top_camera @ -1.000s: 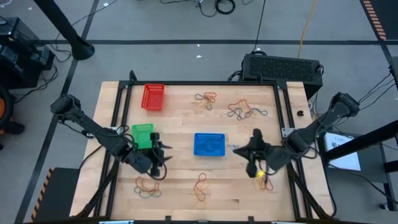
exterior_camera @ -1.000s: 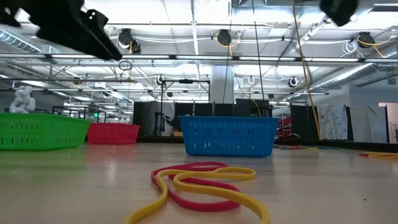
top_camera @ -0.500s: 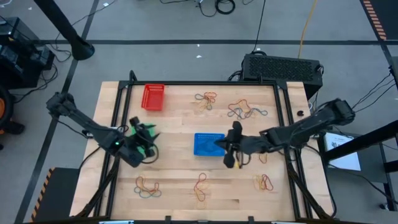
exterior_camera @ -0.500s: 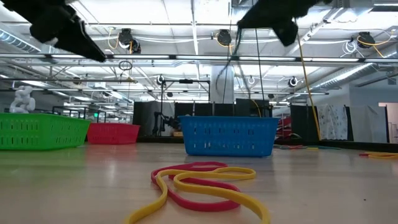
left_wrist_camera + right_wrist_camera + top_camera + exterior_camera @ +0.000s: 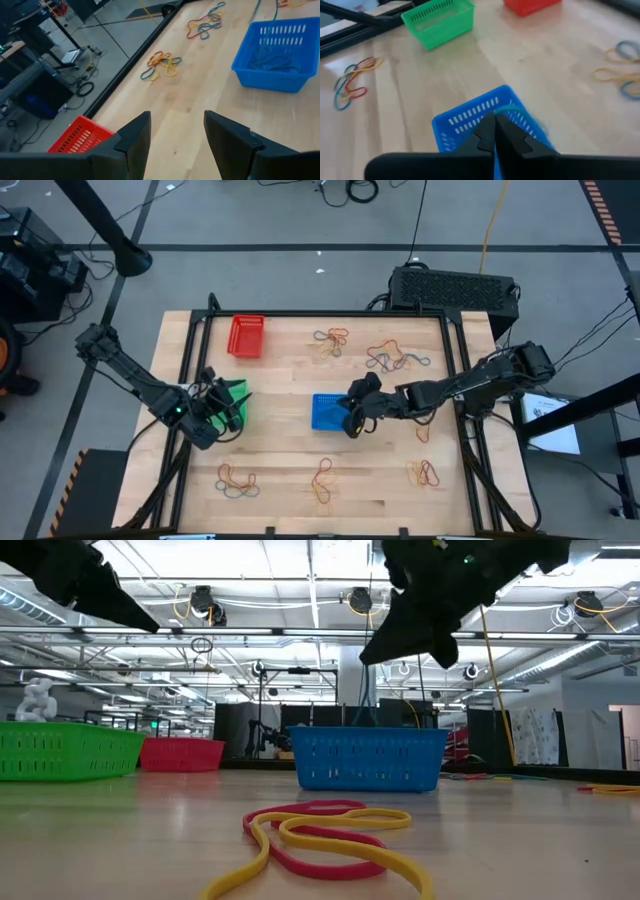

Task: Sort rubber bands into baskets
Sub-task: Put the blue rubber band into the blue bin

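rubber bands are seen in loose clusters on the wooden table: three along the lower part of the high view and more in the upper centre, while a red and yellow tangle fills the foreground of the low view. the blue basket sits at the centre of the high view, the green basket at centre left, the red basket at upper left. the right gripper is held over the right edge of the blue basket with its fingers pressed together; whether a band is pinched between them cannot be told. the left gripper is placed over the green basket, its fingers spread apart with nothing between them.
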Controlling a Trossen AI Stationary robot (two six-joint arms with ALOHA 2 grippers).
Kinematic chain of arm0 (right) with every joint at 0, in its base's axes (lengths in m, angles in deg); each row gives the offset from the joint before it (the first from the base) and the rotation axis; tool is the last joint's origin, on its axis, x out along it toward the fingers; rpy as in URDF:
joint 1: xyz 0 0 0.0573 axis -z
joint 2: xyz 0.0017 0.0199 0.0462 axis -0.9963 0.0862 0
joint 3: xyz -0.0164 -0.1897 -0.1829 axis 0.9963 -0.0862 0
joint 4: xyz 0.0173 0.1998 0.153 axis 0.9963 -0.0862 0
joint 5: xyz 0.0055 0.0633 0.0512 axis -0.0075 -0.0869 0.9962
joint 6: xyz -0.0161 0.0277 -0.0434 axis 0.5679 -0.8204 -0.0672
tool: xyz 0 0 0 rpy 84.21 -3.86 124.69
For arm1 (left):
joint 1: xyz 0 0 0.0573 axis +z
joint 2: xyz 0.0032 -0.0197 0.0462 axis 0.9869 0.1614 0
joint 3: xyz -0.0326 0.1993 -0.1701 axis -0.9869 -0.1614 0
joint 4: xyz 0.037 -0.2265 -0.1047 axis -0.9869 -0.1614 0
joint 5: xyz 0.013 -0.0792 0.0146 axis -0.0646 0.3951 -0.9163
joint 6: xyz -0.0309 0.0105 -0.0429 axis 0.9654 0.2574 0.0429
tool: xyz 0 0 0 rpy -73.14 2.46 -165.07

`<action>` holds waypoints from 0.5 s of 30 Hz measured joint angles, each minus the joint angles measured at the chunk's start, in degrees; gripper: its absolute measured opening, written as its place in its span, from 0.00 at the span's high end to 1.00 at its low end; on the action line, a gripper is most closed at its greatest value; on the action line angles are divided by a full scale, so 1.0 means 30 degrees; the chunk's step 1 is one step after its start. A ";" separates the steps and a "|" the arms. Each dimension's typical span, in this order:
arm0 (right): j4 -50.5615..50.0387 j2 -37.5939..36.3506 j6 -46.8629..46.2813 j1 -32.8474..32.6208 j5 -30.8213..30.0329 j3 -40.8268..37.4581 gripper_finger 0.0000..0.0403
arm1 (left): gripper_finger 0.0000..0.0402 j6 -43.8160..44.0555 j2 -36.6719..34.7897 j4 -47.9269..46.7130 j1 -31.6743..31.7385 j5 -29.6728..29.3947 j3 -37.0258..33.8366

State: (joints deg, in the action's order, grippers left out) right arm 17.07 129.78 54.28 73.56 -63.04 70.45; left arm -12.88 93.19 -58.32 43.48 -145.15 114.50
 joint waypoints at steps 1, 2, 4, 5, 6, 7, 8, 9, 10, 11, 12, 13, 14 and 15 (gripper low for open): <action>-0.0112 0.0015 -0.0334 0.0129 0.0462 0.0000 1.00 | 0.52 -0.0011 0.0000 0.0039 0.0000 0.0017 0.0000; -0.0146 0.0022 -0.0699 0.0258 0.0894 0.0000 1.00 | 0.52 -0.0011 0.0000 0.0059 0.0000 0.0064 0.0000; -0.0132 0.0007 -0.1202 0.0520 0.1943 0.0000 0.98 | 0.52 -0.0011 0.0006 0.0088 0.0000 0.0138 0.0000; -0.0139 -0.0034 -0.1251 0.0650 0.2558 0.0000 0.97 | 0.52 -0.0011 0.0007 0.0090 0.0000 0.0146 0.0000; -0.0136 -0.0053 -0.1254 0.0757 0.3131 0.0000 0.95 | 0.52 -0.0017 0.0000 0.0149 0.0000 0.0146 0.0000; -0.0109 -0.0074 -0.1250 0.0875 0.3670 0.0000 0.93 | 0.52 -0.0029 0.0000 0.0224 0.0000 0.0148 0.0000; -0.0054 -0.0081 -0.1179 0.0994 0.4172 0.0000 0.91 | 0.52 -0.0033 0.0007 0.0299 0.0000 0.0153 0.0000; -0.0022 -0.0086 -0.0985 0.1111 0.4726 0.0000 0.89 | 0.52 -0.0051 0.0007 0.0345 0.0000 0.0153 0.0000; -0.0031 -0.0086 -0.0693 0.1231 0.5218 0.0000 0.86 | 0.52 -0.0070 0.0007 0.0369 0.0000 0.0153 0.0000; -0.0044 -0.0086 -0.0416 0.1342 0.5566 0.0000 0.84 | 0.52 -0.0084 0.0007 0.0369 0.0000 0.0160 0.0000; -0.0051 -0.0086 -0.0252 0.1442 0.5774 0.0000 0.82 | 0.52 -0.0196 0.0007 0.0382 0.0000 0.0164 0.0000; -0.0066 -0.0094 -0.0234 0.1537 0.5893 0.0000 0.80 | 0.52 -0.0320 0.0007 0.0427 0.0000 0.0188 0.0000; -0.0072 -0.0094 -0.0234 0.1658 0.5914 0.0000 0.78 | 0.52 -0.0374 0.0007 0.0459 0.0000 0.0287 0.0000; -0.0086 -0.0094 -0.0236 0.1776 0.5983 0.0000 0.76 | 0.52 -0.0375 0.0007 0.0454 0.0000 0.0371 0.0000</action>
State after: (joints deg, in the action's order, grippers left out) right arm 16.82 129.49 53.57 78.89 -45.09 70.45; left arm -14.00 93.21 -56.96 43.48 -144.03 114.50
